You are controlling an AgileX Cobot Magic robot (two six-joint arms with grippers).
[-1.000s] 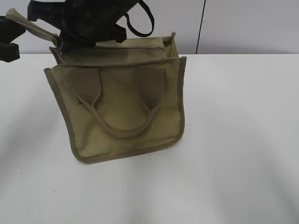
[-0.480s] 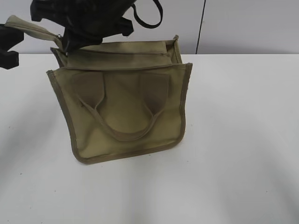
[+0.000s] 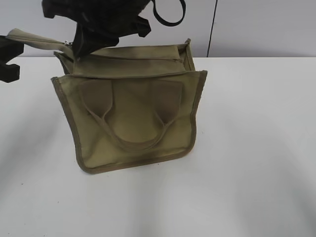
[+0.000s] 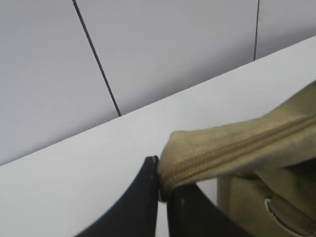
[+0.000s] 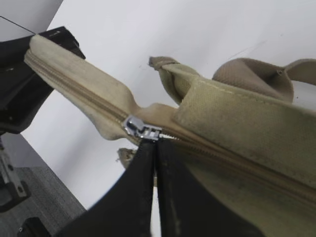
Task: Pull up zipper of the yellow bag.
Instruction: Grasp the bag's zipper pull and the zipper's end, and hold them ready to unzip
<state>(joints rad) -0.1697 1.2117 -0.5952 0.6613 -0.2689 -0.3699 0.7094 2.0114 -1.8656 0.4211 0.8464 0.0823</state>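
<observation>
The yellow bag (image 3: 133, 113) stands on the white table, its front with two strap handles facing the exterior view. A fabric zipper tail (image 3: 34, 40) stretches from its top left corner. My left gripper (image 3: 7, 57) is shut on the end of that tail (image 4: 163, 185). My right gripper (image 3: 79, 42) reaches across to the bag's top left corner and is shut on the pull tab of the silver zipper slider (image 5: 140, 129), which sits where the tail meets the bag's top (image 5: 237, 123). The slider also shows as a small glint in the exterior view (image 3: 68, 44).
The white table (image 3: 247, 148) runs out to the right of the bag and in front of it. A grey wall with a dark vertical seam (image 3: 212, 27) stands close behind the bag. A black cable loop (image 3: 170, 15) hangs from the right arm.
My right gripper has moved right along the bag's top with the slider. The bag's front panel has shifted slightly right and stands more upright. The left gripper has dropped slightly.
</observation>
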